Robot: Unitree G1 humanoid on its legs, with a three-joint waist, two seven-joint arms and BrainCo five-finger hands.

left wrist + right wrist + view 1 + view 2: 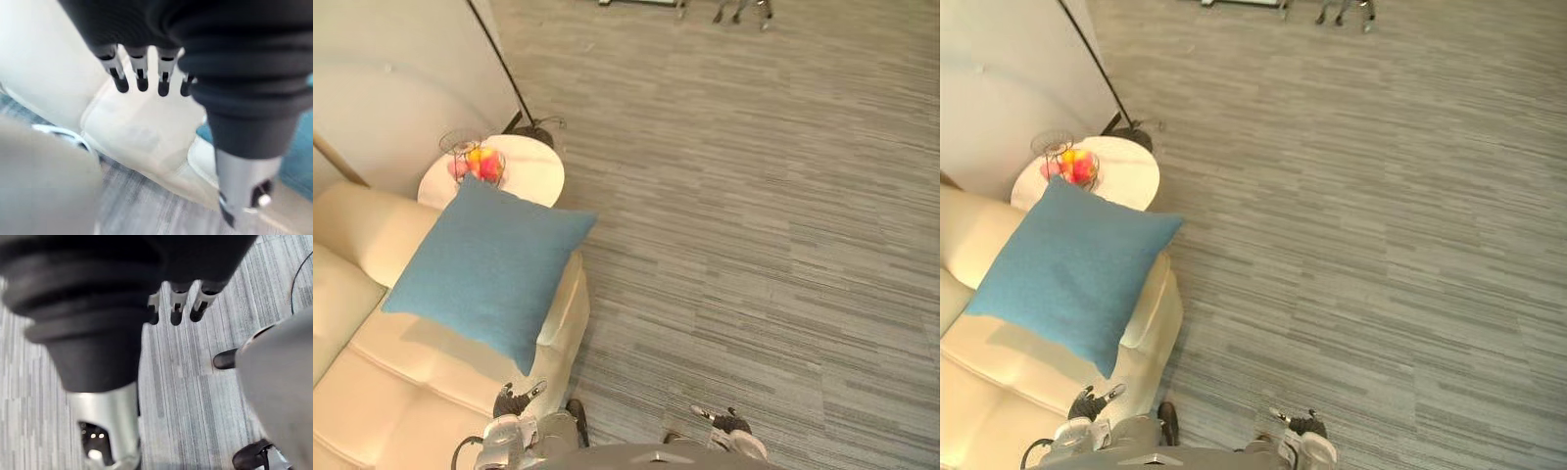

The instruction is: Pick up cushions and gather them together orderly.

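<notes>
L hand [141,73], R hand [176,309]: fingers straight, apart (wrist views); blue cushion [489,269] atop sofa [401,387] (eye views).

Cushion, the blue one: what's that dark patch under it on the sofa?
Left eye view: it is the cushion's own shadow, falling on the sofa seat along its lower edge, so the light likely comes from above. Right eye view: the same shadow shows, and the round table beside the sofa looks brightly lit.

Cream sofa [421,382]; round white table [533,176] beside; lamp base [536,132] behind.
</notes>
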